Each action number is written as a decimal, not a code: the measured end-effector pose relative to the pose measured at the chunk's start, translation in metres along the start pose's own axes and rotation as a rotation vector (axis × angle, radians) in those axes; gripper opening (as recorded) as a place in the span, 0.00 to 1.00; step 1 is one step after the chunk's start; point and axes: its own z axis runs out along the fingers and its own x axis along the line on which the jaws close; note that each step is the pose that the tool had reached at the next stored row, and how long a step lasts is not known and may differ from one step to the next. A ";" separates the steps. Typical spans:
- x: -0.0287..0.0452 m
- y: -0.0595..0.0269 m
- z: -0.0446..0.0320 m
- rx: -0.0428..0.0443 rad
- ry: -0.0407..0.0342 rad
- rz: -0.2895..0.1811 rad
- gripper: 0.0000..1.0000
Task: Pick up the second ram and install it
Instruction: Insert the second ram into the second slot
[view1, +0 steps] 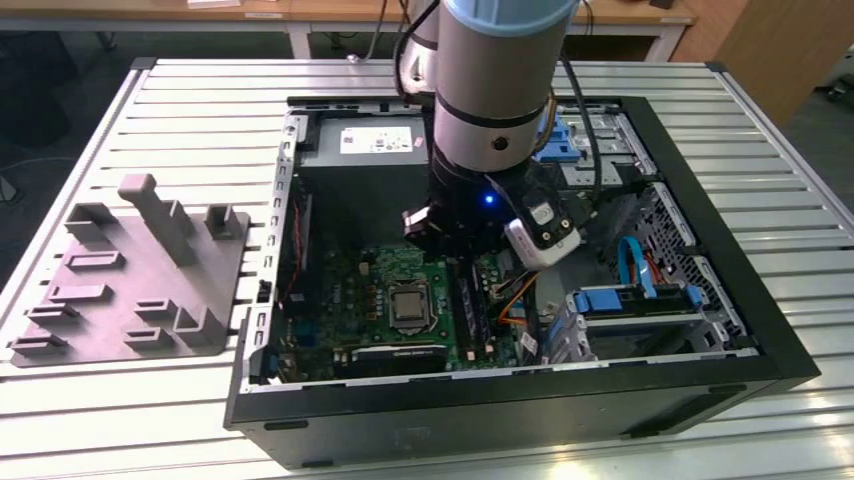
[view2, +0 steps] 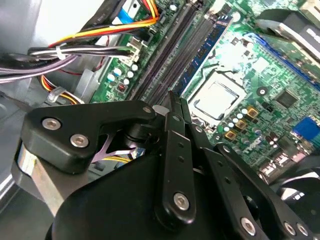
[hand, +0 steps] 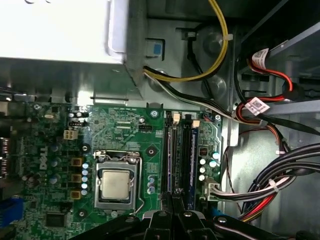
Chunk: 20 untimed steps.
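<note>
- Black fingers of the gripper (view2: 174, 102) are pressed together, with nothing that I can make out between them. Their tip stands at the near end of the second ram (view2: 205, 50); whether it touches I cannot tell.
- Dark blue-green, the second ram stands on edge in the socket rail closest to the CPU socket (view2: 216, 100), near the edge of the motherboard (hand: 125, 125) that faces the cables.
- This looks like the seating stage. To do it well, I judge the push should go straight down in the stick's own plane, so that both ends sink level and the end latches close. A sideways lean would lever the stick against its rail.
- 3 more black socket rails (view2: 170, 45) lie just beside the stick, away from the CPU socket. I cannot tell whether any of them is filled.
- A cable bundle (view2: 85, 47) of black, red, orange and yellow leads plugs in at the motherboard's edge just past those rails. It is close to the gripper's body and is the likeliest thing to snag.
- Farther off, in the exterior view, a silver power supply (view1: 374, 145) fills the far end of the case (view1: 507, 420). A blue drive caddy (view1: 627, 300) sits by the case wall at the exterior view's right.
- A grey fixture tray (view1: 127, 280) lies outside the case on the slatted table (view1: 747, 130), toward the table's edge at the exterior view's left.
</note>
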 end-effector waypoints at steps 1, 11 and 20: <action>-0.0014 -0.0002 0.0009 0.0000 0.0000 0.000 0.11; -0.0022 -0.0009 0.0102 0.0000 0.0000 0.001 0.11; -0.0001 0.0007 0.0192 0.0002 0.0000 0.001 0.11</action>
